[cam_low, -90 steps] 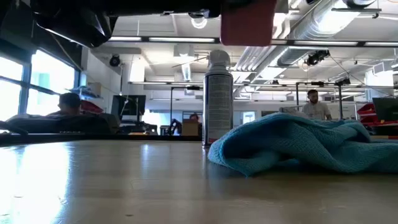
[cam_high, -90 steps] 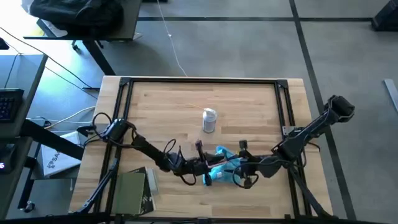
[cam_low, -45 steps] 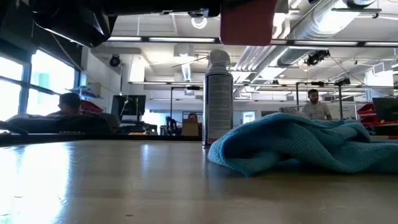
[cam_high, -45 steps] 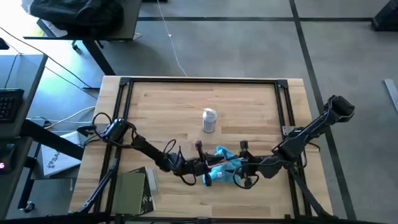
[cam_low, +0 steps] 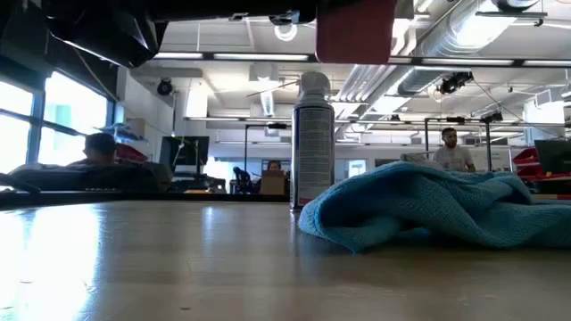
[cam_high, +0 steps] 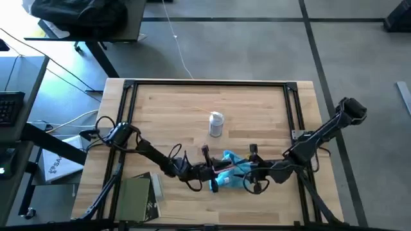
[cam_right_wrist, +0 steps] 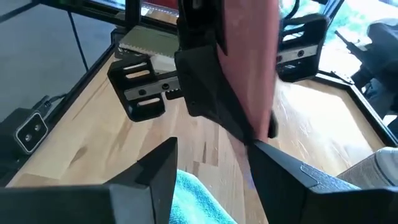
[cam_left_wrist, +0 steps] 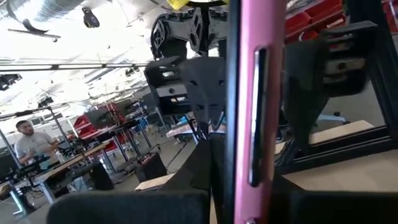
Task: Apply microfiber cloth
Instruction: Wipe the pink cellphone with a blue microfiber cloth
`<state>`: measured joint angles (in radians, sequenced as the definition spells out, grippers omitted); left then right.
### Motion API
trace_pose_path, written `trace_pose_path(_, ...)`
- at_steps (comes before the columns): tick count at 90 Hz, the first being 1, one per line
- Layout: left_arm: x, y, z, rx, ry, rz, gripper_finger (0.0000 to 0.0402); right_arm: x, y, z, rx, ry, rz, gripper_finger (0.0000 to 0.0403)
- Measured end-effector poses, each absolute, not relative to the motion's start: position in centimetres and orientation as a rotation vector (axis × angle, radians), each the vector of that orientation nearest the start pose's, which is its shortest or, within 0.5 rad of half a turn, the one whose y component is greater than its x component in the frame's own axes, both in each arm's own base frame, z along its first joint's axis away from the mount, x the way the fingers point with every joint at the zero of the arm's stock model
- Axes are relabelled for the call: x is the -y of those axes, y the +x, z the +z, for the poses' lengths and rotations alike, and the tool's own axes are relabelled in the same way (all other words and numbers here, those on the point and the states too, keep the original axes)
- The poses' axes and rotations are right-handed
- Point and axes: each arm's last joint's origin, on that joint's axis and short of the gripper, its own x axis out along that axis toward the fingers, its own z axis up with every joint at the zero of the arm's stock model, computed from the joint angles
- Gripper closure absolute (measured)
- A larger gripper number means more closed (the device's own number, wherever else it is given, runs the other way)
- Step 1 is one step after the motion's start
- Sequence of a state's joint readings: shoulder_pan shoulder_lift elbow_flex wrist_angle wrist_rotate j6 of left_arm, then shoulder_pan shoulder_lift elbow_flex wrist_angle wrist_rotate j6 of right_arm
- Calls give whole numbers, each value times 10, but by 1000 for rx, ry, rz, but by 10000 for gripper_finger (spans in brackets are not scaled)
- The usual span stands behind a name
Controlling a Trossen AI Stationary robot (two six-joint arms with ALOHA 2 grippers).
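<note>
**Sam:** Now, what are the two hands doing?

**Ria:** Both are meeting low over the front middle of the tabletop point(cam_high: 257, 109). The left hand point(cam_high: 212, 174) is holding a flat pink thing point(cam_left_wrist: 255, 106) up on its edge. Its fingers are squeezing it from both sides.

**Sam:** And the right hand point(cam_high: 247, 174)?

**Ria:** It is facing the left one, right over the cloth. Its fingers point(cam_right_wrist: 155, 171) are standing apart, with nothing between them. The pink thing is hanging just in front of them.

**Sam:** Where is the microfiber cloth point(cam_high: 230, 172)?

**Ria:** It is lying in a soft blue heap on the tabletop, under and between the two hands. The low view is showing it bunched up, resting flat on the wood. I cannot tell if either hand is touching it.

**Sam:** What else is sitting there?

**Ria:** A tall grey spray can with a white top point(cam_high: 216, 124) is standing upright just behind the cloth.

**Sam:** What could go wrong?

**Ria:** I think the hands are very close, so they could bump each other. The pink thing could slip if the cloth gets pushed against it too hard. Also, the right hand might pinch only a tiny fold, and the cloth could drop. A wide swing could knock the can over.
</note>
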<state>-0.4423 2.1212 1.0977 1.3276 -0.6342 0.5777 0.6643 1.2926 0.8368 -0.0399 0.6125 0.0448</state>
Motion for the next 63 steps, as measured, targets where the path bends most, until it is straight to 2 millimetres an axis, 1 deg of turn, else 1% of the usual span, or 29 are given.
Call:
trace_pose_path(7, 166, 390, 178, 198, 417, 258, 401, -156, 224, 263, -385, -249, 27, 238)
trace_pose_path(18, 166, 390, 178, 198, 416, 259, 401, -156, 223, 263, -386, -257, 14, 238)
trace_pose_path(26, 166, 390, 178, 202, 417, 252, 401, -155, 226, 261, -390, -251, -4, 238)
trace_pose_path(35, 167, 391, 179, 216, 417, 218, 401, -150, 230, 260, -388, -253, -64, 238)
trace_pose_path(50, 169, 391, 181, 222, 414, 222, 401, -144, 234, 260, -393, -254, -67, 238)
trace_pose_path(63, 169, 391, 180, 216, 411, 220, 401, -144, 234, 260, -394, -268, -69, 237)
